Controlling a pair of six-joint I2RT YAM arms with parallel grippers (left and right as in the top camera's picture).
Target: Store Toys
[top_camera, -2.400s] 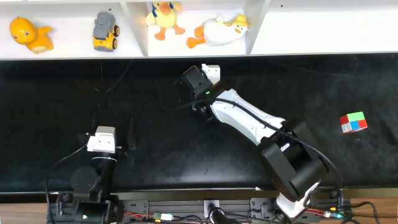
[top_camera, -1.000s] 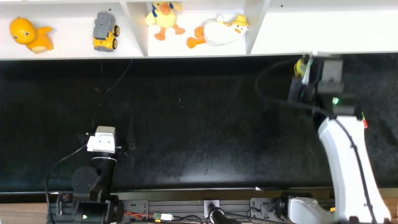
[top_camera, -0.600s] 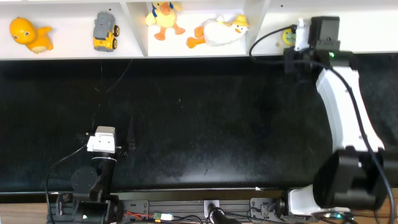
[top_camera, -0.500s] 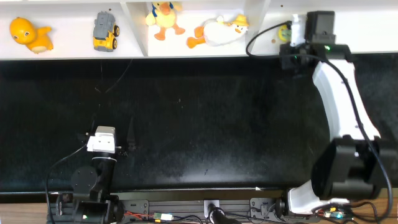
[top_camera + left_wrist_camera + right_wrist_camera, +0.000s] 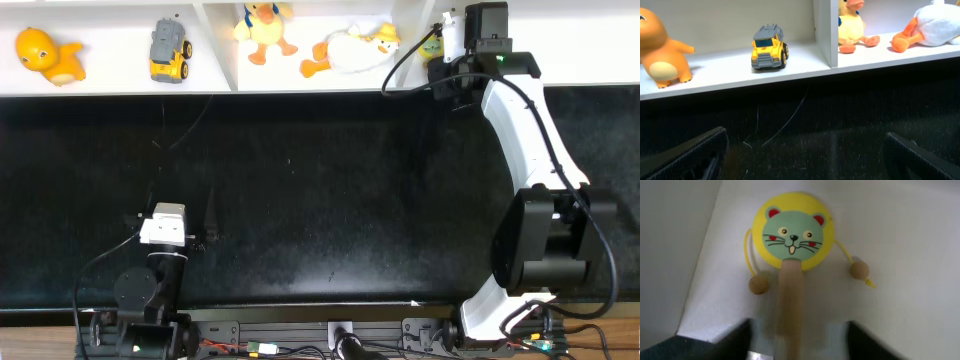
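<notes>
Inside the shelf [image 5: 900, 240], right pincer [image 5: 797, 327] has brought the rattle [image 5: 792, 227].

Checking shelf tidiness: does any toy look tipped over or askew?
The white duck plush lies flopped on its side in the middle compartment, beside the upright yellow duck. Nothing else stands out.

An overhead camera looks straight down on the black table [image 5: 300, 200] and white shelf [image 5: 110, 85], the left wrist camera faces that shelf low from well back, sharing its toy truck [image 5: 170, 50], and the right wrist camera sits close over a rattle drum [image 5: 792, 230].
</notes>
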